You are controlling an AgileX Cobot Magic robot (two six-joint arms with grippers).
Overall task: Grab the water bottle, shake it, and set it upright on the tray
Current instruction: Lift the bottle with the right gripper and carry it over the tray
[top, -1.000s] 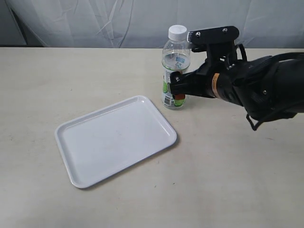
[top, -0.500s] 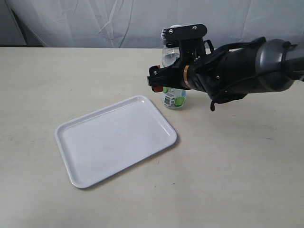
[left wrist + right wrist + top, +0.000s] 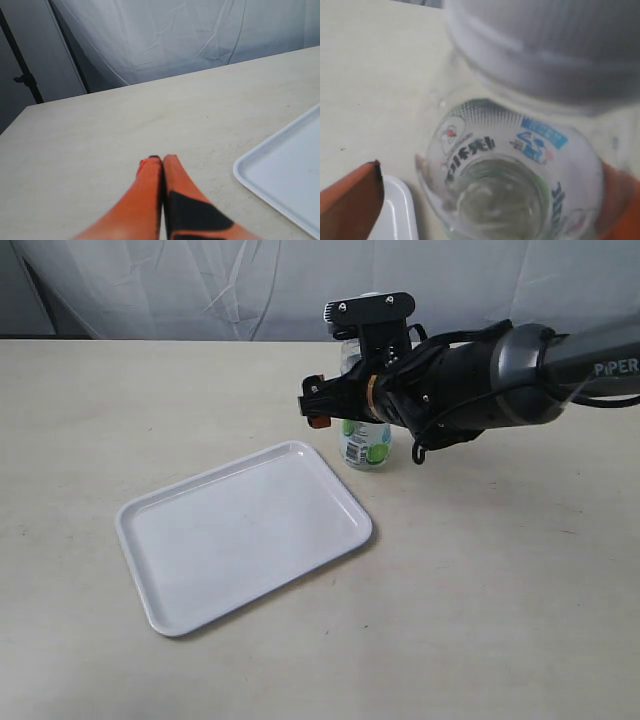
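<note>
Bottle bracketed, nothing lifted yet.

I had the right gripper point(image 3: 330, 408) reaching in from the right-hand edge of the counter point(image 3: 500, 590), its jaws spread wide to either side of the water bottle point(image 3: 366, 445). In the right wrist view there was clear space between the bottle and one orange finger point(image 3: 350, 200), so I judged the grasp not yet made. The bottle stood upright on the counter toward the far edge, just beside the tray's far corner and off the tray point(image 3: 240, 540). The left gripper point(image 3: 162, 167) hung over bare counter near the tray, fingers pressed together and holding nothing. By my reckoning closing, lifting, shaking and standing it on the tray all remained.
</note>
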